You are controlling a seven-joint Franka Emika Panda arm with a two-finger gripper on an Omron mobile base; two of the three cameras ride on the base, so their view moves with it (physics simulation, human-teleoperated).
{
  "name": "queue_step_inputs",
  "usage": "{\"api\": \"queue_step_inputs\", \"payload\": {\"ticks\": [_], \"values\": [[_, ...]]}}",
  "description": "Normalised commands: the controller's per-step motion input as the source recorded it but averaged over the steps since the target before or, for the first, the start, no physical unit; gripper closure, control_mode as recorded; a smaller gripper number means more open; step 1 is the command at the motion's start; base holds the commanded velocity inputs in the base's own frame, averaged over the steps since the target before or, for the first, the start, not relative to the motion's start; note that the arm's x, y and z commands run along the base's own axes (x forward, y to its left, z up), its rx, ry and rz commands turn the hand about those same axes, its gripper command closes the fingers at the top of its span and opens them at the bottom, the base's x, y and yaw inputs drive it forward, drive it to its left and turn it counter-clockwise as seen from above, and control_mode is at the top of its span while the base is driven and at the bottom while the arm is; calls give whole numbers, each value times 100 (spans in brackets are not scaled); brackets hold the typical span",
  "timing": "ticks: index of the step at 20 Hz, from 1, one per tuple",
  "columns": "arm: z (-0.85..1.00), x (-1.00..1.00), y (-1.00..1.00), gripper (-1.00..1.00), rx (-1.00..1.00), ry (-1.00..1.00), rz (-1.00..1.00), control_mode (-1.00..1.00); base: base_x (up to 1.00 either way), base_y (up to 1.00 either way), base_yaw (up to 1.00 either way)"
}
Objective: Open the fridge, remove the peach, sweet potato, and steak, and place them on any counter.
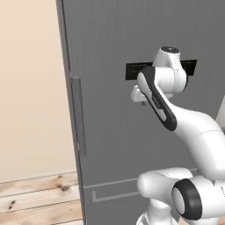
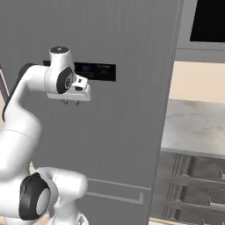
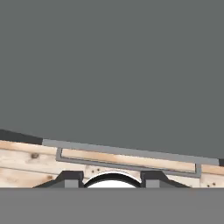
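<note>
From the left base view, the tall dark grey fridge (image 1: pixel 114 110) is shut, its long vertical bar handle (image 1: pixel 78 115) standing along the left edge of the door. The white arm's two-finger gripper (image 1: pixel 143 103) hangs in front of the door panel, pointing down, well to the right of that handle and just below the black display strip (image 1: pixel 137 69). Nothing is in its grasp.

From the right base view, the gripper (image 2: pixel 71 102) again points at the floor, its short fingertips apart and empty. To the right of the fridge lies the light grey-white marbled stone counter (image 2: pixel 197 127) over grey drawers.

In the hand view, the two dark finger tips frame the door face and the wooden plank floor (image 3: pixel 26 168) below it. The jaws stand apart.

The peach, sweet potato and steak are presumably behind the closed door. The risk, as I judge it: with open jaws turned downward and far from the handle, a reach could glance off the bar or scrape the door panel instead of gripping.
</note>
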Motion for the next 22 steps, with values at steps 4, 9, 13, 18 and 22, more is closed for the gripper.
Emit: {"api": "queue_step_inputs", "payload": {"ticks": [4, 9, 13, 18, 22], "values": [[0, 0, 0, -100, 0, 0, 0, 100, -12, 12, 1], [0, 0, 0, -100, 0, 0, 0, 100, -43, 47, 1], [0, 0, 0, -100, 0, 0, 0, 100, -34, 60, 0], [0, 0, 0, -100, 0, 0, 0, 100, -20, 60, 0], [0, 0, 0, -100, 0, 0, 0, 100, -49, 10, 0]]}}
